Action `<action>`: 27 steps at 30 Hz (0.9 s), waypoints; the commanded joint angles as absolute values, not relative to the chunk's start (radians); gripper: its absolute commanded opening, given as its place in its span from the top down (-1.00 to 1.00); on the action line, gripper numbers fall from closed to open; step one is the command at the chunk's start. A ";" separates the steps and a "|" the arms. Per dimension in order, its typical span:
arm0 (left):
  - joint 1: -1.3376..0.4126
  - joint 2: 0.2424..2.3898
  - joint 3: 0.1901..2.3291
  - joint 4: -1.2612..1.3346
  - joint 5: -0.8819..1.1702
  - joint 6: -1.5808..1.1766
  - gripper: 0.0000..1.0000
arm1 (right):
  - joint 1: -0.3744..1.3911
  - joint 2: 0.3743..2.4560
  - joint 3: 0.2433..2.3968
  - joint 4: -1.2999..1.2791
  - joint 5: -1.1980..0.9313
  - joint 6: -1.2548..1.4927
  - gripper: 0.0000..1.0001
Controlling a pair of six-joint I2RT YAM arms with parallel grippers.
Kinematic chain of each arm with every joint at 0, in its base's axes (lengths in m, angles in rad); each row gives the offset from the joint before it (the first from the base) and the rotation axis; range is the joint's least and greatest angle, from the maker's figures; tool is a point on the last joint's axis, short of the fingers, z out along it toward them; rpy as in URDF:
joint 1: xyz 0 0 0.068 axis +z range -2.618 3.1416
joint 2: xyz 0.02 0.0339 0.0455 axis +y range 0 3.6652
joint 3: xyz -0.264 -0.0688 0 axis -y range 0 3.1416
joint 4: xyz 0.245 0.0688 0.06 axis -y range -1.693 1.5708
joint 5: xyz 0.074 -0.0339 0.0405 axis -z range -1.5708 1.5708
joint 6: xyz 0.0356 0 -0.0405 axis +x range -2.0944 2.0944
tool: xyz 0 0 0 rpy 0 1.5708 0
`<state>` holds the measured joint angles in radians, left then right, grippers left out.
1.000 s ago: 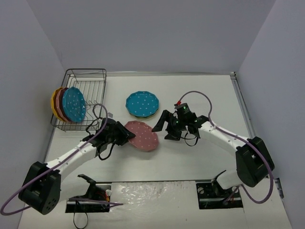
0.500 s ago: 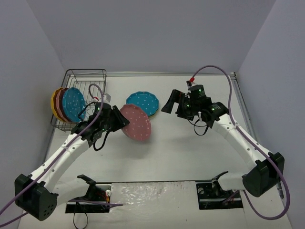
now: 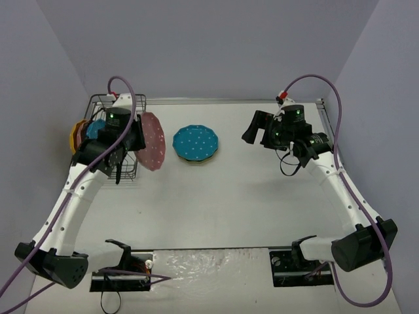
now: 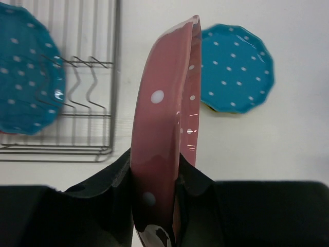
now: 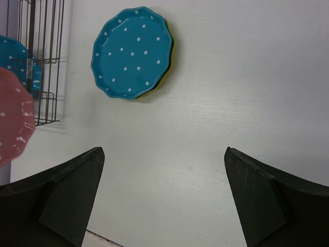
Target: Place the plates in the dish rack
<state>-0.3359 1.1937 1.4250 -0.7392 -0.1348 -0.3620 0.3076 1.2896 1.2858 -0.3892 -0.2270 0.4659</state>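
— Left fingers are clamped on the lower rim of the pink plate, one on each face. Why carry it on edge like that?

— Because the dish rack takes plates standing up. Held nearly upright, the plate can go straight down between the divider prongs, with no turning at the last moment. That's my reading, anyway.

— Is it over the rack?

— Not yet. It hangs just beside the rack's right-hand wall, above the bench. Four plates stand inside at the near left. The racked teal plate is nearest the prongs. From the top camera, a dark brown plate, a pink plate and an orange plate sit behind it. The prongs next to the teal one are free, so that looks like the slot.

— And the right fingers?

— Spread wide, holding nothing, raised over the far right of the bench. Their camera looks down on the flat teal plate, which lies on an olive-yellow plate with only its edge showing. That stack sits mid-bench, well apart from the rack. I'd guess the right arm stands clear of the left one's path.

— What about the surface?

— White, matte, faintly grained. A plate should sit steady on it, though a flat one gives little rim to pinch. The rack is tucked into the far left corner.

— The room?

— Pale grey-lilac walls close in on the left, back and right. The light is even and the shadows are soft.
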 commanded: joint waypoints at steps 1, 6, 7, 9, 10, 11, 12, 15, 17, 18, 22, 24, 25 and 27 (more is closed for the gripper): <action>-0.218 1.204 1.592 -0.660 -0.216 -0.133 1.00 | 0.307 1.316 1.302 -0.373 -0.256 0.404 -1.00; -0.098 1.270 1.661 -0.638 -0.219 -0.012 1.00 | 0.307 1.360 1.302 -0.365 -0.279 0.380 -1.00; -0.076 1.275 1.665 -0.633 -0.200 0.003 1.00 | 0.307 1.370 1.303 -0.365 -0.288 0.377 -1.00; -0.035 1.317 1.696 -0.613 -0.182 0.081 1.00 | 0.308 1.390 1.305 -0.359 -0.313 0.370 -1.00; -0.021 1.335 1.708 -0.607 -0.184 0.106 1.00 | 0.308 1.395 1.302 -0.354 -0.319 0.368 -1.00; -0.005 1.345 1.708 -0.594 -0.183 0.131 1.00 | 0.308 1.396 1.296 -0.348 -0.321 0.366 -1.00; 0.023 1.354 1.703 -0.566 -0.172 0.163 1.00 | 0.308 1.397 1.288 -0.344 -0.323 0.363 -1.00; 0.073 1.398 1.720 -0.542 -0.151 0.204 1.00 | 0.309 1.398 1.272 -0.337 -0.330 0.362 -1.00; 0.081 1.428 1.735 -0.540 -0.167 0.228 1.00 | 0.308 1.395 1.267 -0.335 -0.338 0.357 -1.00; 0.084 1.441 1.741 -0.530 -0.163 0.239 1.00 | 0.308 1.393 1.260 -0.332 -0.337 0.354 -1.00; 0.088 1.502 1.761 -0.514 -0.157 0.261 1.00 | 0.308 1.393 1.244 -0.328 -0.339 0.354 -1.00; 0.089 1.522 1.756 -0.510 -0.153 0.264 1.00 | 0.307 1.391 1.243 -0.326 -0.343 0.351 -1.00; 0.089 1.527 1.747 -0.501 -0.153 0.264 1.00 | 0.308 1.390 1.240 -0.325 -0.339 0.349 -1.00; 0.089 1.536 1.730 -0.483 -0.151 0.266 1.00 | 0.308 1.392 1.236 -0.322 -0.336 0.348 -1.00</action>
<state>0.0901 1.5736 1.6550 -0.6661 -0.1435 0.2158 0.3080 1.4063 1.2344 -0.3698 -0.3233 0.3651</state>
